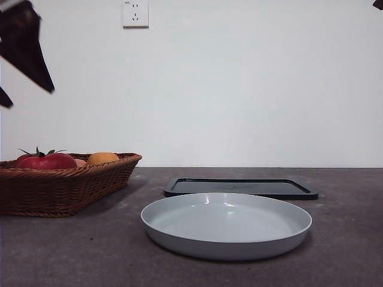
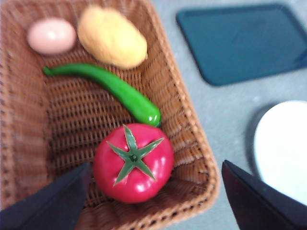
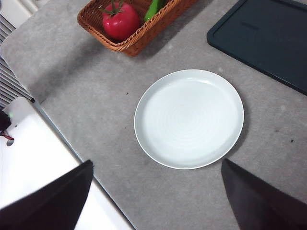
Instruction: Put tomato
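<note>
The tomato (image 2: 134, 163) sits in the near corner of the wicker basket (image 2: 189, 120), at the table's left side, close against the basket's end wall and just off the tip of a green pepper (image 2: 108, 86). My left gripper (image 2: 153, 201) hangs above it with its jaws spread wide, one to each side of the fruit and clear of it; nothing is held yet.

The risks, as I judge them, begin here. The tomato looks glossy and round, so if I close off-centre it may squirt sideways out of my jaws. It lies so near the rim that one jaw could land on the wicker wall instead of the fruit, and tilt or drag the basket. The pepper's tip is just beside it and could get pinched along with it. At the far end of the basket lie a yellow-orange fruit (image 2: 112, 36) and a small pale pink one (image 2: 51, 35), well apart from my target, so they should not interfere.

Further right, near the table's front edge, stands the pale grey plate (image 1: 226, 222), with a dark tray (image 1: 240, 188) behind it. If I lift too low, the tomato could catch the basket rim on the way across.

My right gripper (image 3: 156, 199) waits high over the plate, jaws apart, holding nothing.
</note>
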Motion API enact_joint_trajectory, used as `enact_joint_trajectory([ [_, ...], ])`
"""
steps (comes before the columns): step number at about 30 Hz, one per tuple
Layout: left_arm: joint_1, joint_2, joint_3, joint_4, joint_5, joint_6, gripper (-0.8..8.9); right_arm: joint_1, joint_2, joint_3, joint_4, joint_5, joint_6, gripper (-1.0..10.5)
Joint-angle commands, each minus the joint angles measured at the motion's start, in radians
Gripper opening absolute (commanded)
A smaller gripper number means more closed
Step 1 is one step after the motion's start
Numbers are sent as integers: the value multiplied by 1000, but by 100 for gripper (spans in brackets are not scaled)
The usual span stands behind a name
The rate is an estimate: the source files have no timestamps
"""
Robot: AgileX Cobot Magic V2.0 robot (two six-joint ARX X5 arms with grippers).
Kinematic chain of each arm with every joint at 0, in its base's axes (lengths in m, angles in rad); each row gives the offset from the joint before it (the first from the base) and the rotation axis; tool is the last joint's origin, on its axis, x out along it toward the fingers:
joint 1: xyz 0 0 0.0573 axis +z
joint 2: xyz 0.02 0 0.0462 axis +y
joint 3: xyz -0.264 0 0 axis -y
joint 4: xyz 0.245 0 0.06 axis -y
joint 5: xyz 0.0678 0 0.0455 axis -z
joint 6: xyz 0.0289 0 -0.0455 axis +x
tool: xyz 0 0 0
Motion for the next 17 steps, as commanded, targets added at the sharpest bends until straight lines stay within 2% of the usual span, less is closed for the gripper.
enact_joint_trajectory([
  [1, -11, 58, 20, 37, -5, 42, 439, 5, 7, 21, 10, -1, -4, 425],
  [7, -34, 155, 20, 90, -66, 84, 439, 5, 7, 21, 6, -7, -3, 425],
  [17, -48, 258, 21, 143, -68, 106, 442, 5, 7, 21, 2, -11, -3, 425],
])
